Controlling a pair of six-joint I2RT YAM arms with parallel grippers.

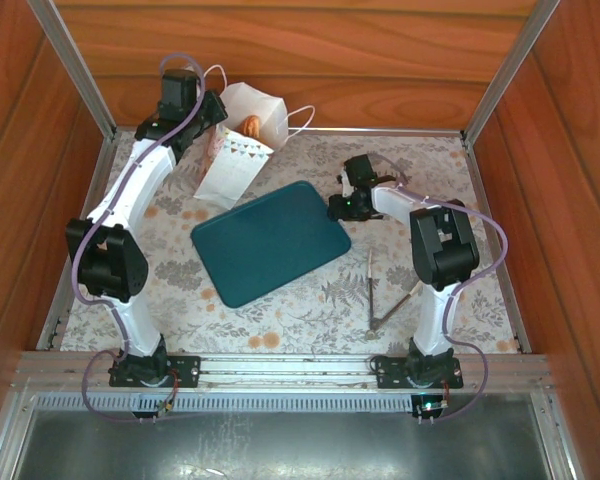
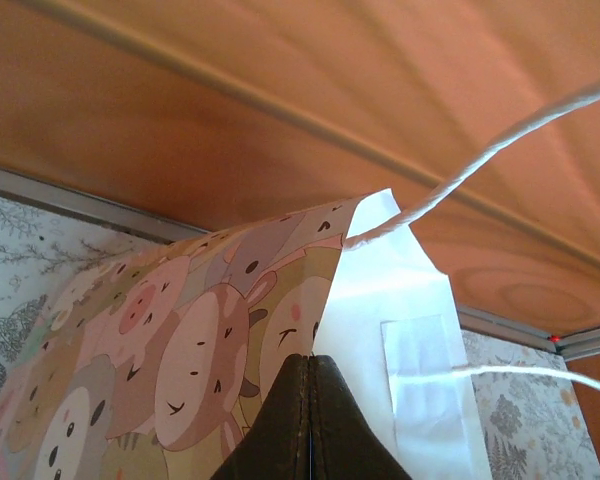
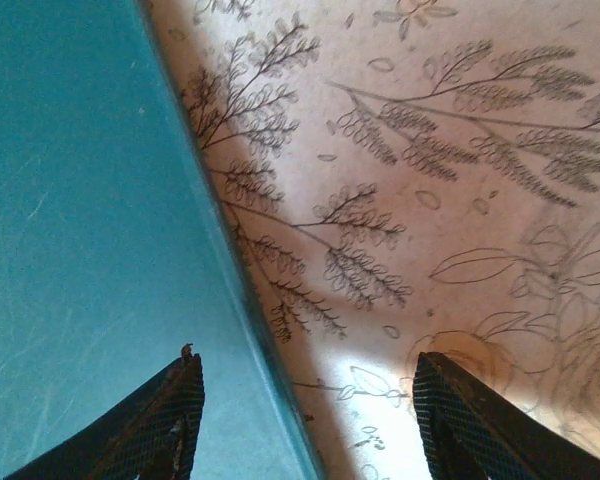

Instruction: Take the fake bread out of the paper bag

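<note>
Table (image 1: 460, 200): covered with a floral cloth and walled in by wood panels. It carries every item below.
Tray (image 1: 270, 240): teal, flat, set at an angle at the middle of the table, between the two arms. No bread lies on it. Judged to be the drop-off place, since it sits just in front of the bag.
Paper bag (image 1: 235, 160): at the back left, touching the tray's far corner or just short of it. It is tilted, with its mouth open upward and toward the back wall. The front is white with a row of small flags and the side panel is printed with cartoon animals. The tilt and open mouth appear to result from the left hand's hold.
Left hand (image 2: 308, 362): fingers pressed together on the top edge of the paper bag, at the fold between side panel and white panel. Judged purpose: steady the bag and hold the mouth open for the other arm.
Right hand (image 3: 308, 358): fingers apart, nothing between them. It hangs low over the tray's right edge, well apart from the bag.
Tongs (image 1: 375, 290): metal, lying on the cloth beside the right arm, untouched.
Bread (image 1: 250, 125): one golden-brown piece visible inside the bag mouth. Any further pieces are hidden by the paper. None is out yet.
Handle (image 2: 480, 160): thin white cord loop, hanging loose and not gripped.
</note>
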